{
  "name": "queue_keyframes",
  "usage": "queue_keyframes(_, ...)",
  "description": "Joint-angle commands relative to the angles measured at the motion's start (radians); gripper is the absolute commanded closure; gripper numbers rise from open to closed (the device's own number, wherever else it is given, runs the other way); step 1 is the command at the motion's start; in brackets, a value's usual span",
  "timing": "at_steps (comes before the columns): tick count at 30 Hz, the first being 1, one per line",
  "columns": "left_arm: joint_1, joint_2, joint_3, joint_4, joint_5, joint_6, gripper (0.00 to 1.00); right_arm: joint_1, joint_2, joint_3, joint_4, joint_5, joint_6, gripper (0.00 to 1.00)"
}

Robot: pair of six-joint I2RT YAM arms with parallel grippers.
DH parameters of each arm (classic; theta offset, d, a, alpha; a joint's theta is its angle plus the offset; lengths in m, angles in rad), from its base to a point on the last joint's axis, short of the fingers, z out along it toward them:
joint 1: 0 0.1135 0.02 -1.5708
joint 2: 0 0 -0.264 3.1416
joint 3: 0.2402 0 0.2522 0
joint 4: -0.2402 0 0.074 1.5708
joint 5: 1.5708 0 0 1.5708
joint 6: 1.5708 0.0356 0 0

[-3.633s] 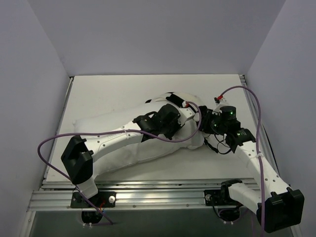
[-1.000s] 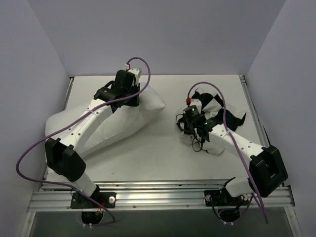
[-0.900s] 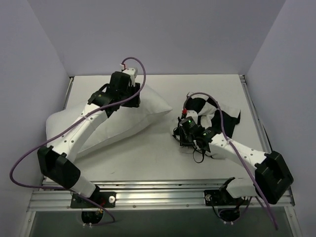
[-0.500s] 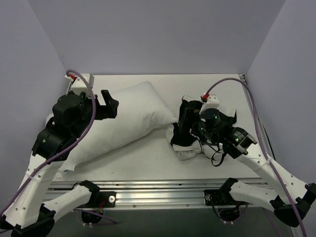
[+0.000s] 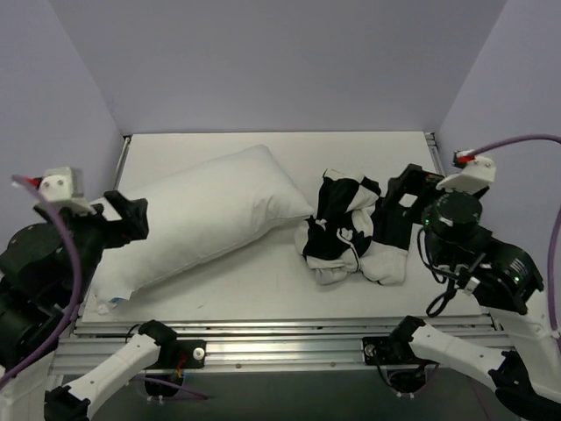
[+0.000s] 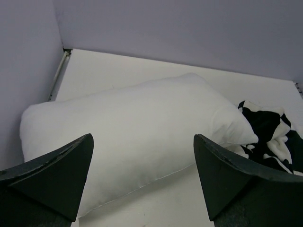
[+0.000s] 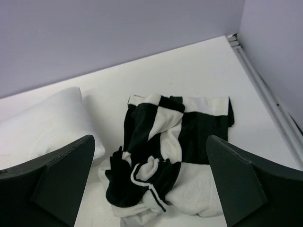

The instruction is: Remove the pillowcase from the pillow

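Observation:
The plain white pillow (image 5: 202, 219) lies bare and slanted on the left half of the table, also seen from the left wrist as pillow (image 6: 137, 127). The black and white checkered pillowcase (image 5: 346, 232) lies crumpled in a heap to its right, next to the pillow's corner, and in the right wrist view the pillowcase (image 7: 170, 142) sits below the jaws. My left gripper (image 6: 144, 179) hangs open high over the pillow's near edge, holding nothing. My right gripper (image 7: 149, 182) is open above the heap, also holding nothing. Both arms are raised at the table's sides.
Lilac walls enclose the table (image 5: 263, 289) on the left, back and right. A metal rail (image 5: 447, 193) runs along the right edge and an aluminium frame (image 5: 280, 338) along the front. Purple cables loop from both arms.
Both grippers have let go and opened, then lifted and pulled apart toward the sides. The pillow and the pillowcase now lie apart on the table.

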Motion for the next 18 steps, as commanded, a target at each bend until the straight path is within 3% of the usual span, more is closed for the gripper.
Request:
queue_keyframes(1,0.007,-0.081,0.069,-0.066,-0.127,0.029,0.06,-0.002,-0.103,0.027,-0.045,0.132,-0.058,0.00)
queue_keyframes(10,0.005,-0.251,-0.009,-0.070,-0.251,0.043,0.06,0.017,-0.330,-0.026,-0.049,0.193,-0.106,0.00)
queue_keyframes(18,0.001,-0.365,-0.122,-0.032,-0.302,0.011,0.06,0.068,-0.408,-0.079,-0.051,0.250,-0.075,0.01)
